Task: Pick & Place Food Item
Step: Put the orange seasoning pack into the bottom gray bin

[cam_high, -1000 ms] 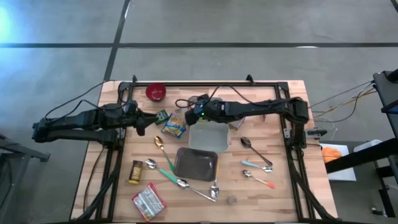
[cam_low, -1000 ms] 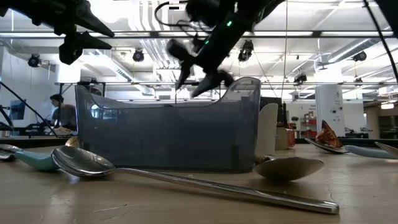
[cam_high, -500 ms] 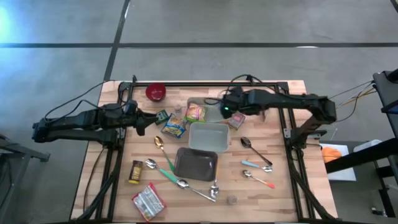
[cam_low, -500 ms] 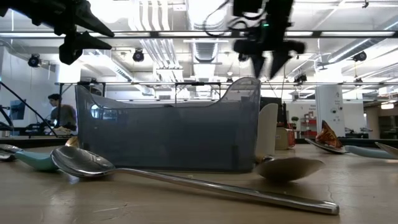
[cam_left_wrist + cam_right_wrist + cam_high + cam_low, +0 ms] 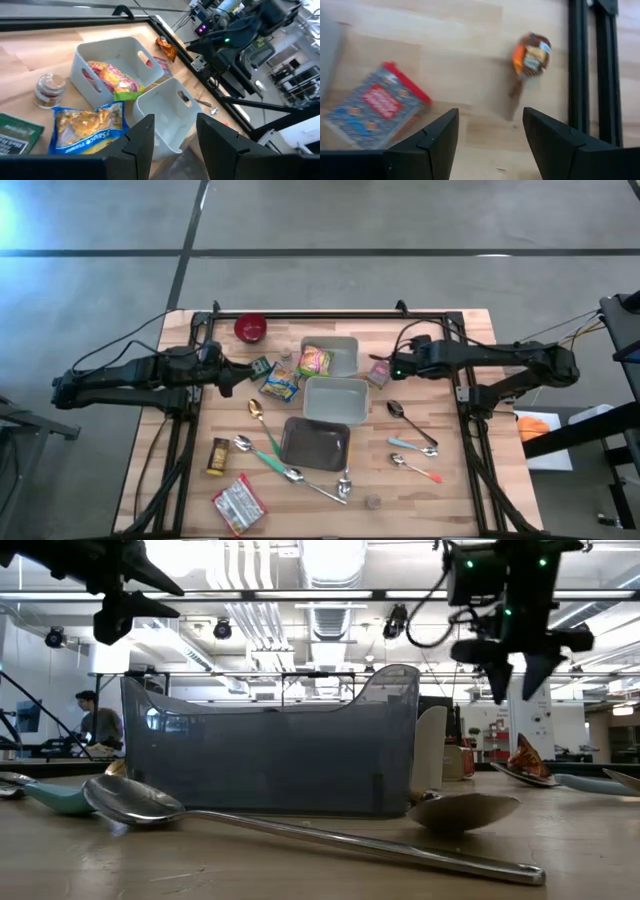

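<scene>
From the overhead camera I cannot make out the right gripper (image 5: 383, 366) fingers; it sits near the table's (image 5: 450, 500) right rear part, just beside a red-edged packet (image 5: 379, 375). My right wrist camera settles it: the two dark fingers (image 5: 427, 145) stand apart with bare wood between them, nothing in them. That view also gives me the packet (image 5: 375, 107) close ahead and a small orange-wrapped snack (image 5: 532, 55) lying near the black frame rail (image 5: 579, 65), which overhead is only a speck I cannot pick out.

The low camera is largely blocked by a grey bin (image 5: 270, 755) standing in front, with a metal spoon (image 5: 300, 825) across the foreground. So the table's middle is hidden there, and I only see the right gripper (image 5: 510, 670) hanging in the air, fingers spread.

The left gripper (image 5: 243, 376) hovers at the left side, near a green packet (image 5: 262, 367). Its wrist camera shows the fingers (image 5: 140, 145) parted and empty, cut off at the edge.

The food item, a pink and yellow bag (image 5: 314, 361), lies inside the rear white bin (image 5: 345, 348). The left wrist view shows it leaning against the bin's wall, with a blue chip bag (image 5: 87, 125) and a small jar (image 5: 50, 87) outside. The nearer white bin (image 5: 335, 400) holds nothing I can see.
</scene>
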